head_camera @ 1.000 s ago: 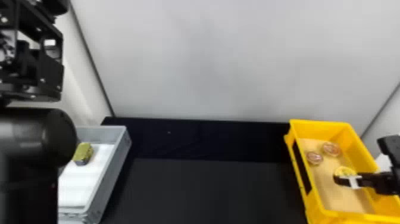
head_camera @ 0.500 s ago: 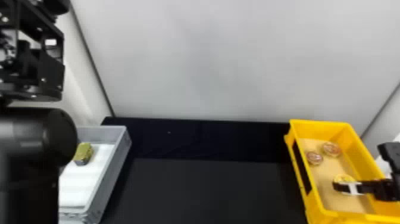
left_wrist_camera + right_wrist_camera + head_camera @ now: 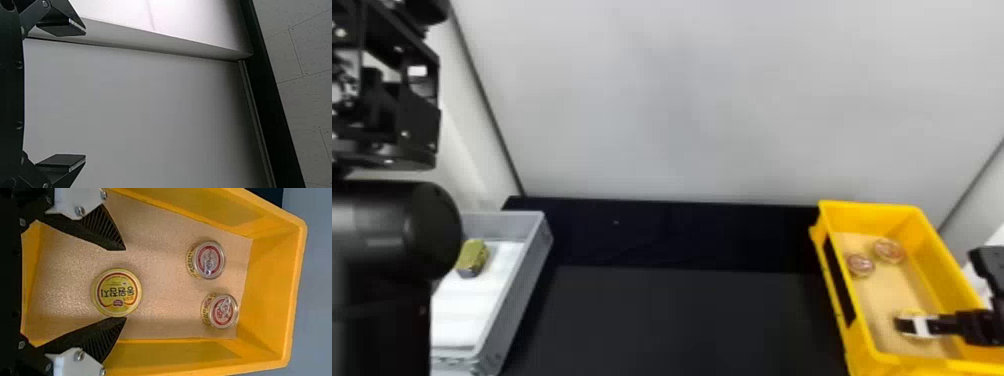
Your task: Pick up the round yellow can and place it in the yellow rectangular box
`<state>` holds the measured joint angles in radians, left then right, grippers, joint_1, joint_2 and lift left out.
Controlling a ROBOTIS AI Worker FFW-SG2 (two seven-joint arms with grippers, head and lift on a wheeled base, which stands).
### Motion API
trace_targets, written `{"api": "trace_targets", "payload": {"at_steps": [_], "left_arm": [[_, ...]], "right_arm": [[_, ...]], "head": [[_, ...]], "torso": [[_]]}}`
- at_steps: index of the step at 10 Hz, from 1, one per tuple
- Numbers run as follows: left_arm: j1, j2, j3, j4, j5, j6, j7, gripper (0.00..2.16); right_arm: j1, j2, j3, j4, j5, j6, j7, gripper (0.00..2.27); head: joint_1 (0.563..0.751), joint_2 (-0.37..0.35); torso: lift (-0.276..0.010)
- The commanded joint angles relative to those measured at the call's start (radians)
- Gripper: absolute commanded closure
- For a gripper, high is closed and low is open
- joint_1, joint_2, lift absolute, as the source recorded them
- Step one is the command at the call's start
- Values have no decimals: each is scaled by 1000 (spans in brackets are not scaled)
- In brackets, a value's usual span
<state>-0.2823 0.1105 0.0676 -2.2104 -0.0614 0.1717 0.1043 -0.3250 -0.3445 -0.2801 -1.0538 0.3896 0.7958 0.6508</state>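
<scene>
Pointing into the box (image 3: 877,217), the right gripper (image 3: 903,325) straddles the yellow can (image 3: 118,292), fingers apart.

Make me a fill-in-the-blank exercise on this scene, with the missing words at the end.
The round can sits in the ____ box. The right claw is not shut but ____. That box also holds ____ smaller cans. The green block lies in the ____ bin.
Missing words: yellow; open; two; gray.

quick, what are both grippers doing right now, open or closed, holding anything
Left gripper: open, empty.
Right gripper: open, fingers apart over the yellow box, not closed on the round yellow can.
</scene>
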Motion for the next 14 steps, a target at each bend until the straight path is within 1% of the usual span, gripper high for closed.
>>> {"api": "trace_targets", "payload": {"at_steps": [1, 2, 4, 5, 6, 7, 8, 10, 11, 12, 13, 14], "left_arm": [[2, 3, 5, 0, 0, -1, 0, 140], [3, 3, 8, 0, 0, -1, -2, 140], [6, 3, 9, 0, 0, -1, -2, 140], [5, 3, 8, 0, 2, 0, -2, 140], [3, 5, 8, 0, 0, 2, -2, 140], [2, 5, 9, 0, 0, 2, -2, 140], [3, 6, 12, -3, 0, 3, -2, 140], [3, 6, 18, -6, 0, 3, -2, 140], [3, 8, 23, -9, 0, 5, -2, 140], [2, 9, 24, -11, 0, 5, -2, 140], [3, 11, 29, -14, 0, 5, -2, 140], [3, 11, 31, -15, 0, 3, -2, 140]], "right_arm": [[11, 1, 2, -54, -29, 24, 0, 2], [35, 1, 6, -143, -38, 28, 0, 2], [57, 6, 18, -431, -41, 78, -29, 2], [47, 9, 25, -578, -55, 108, -71, 5], [27, 12, 38, -710, -112, 101, -167, 61], [12, 9, 53, -825, -210, 74, -312, 93], [-16, 6, 81, -939, -271, 21, -439, 94], [-91, 6, 151, -1078, -259, -73, -542, 93], [-140, 6, 194, -1123, -222, -140, -596, 93], [-198, 6, 219, -1146, -189, -194, -608, 94], [-258, -21, 249, -1152, -212, -233, -637, 93], [-292, -47, 292, -1160, -232, -282, -708, 93]], "head": [[663, 54], [663, 54], [663, 54], [663, 54], [663, 54], [663, 54], [663, 54], [663, 54], [663, 54], [663, 54], [663, 54], [663, 54]], "torso": [[-5], [-5], [-5], [-5], [-5], [-5], [-5], [-5], [-5], [-5], [-5], [-5]]}}
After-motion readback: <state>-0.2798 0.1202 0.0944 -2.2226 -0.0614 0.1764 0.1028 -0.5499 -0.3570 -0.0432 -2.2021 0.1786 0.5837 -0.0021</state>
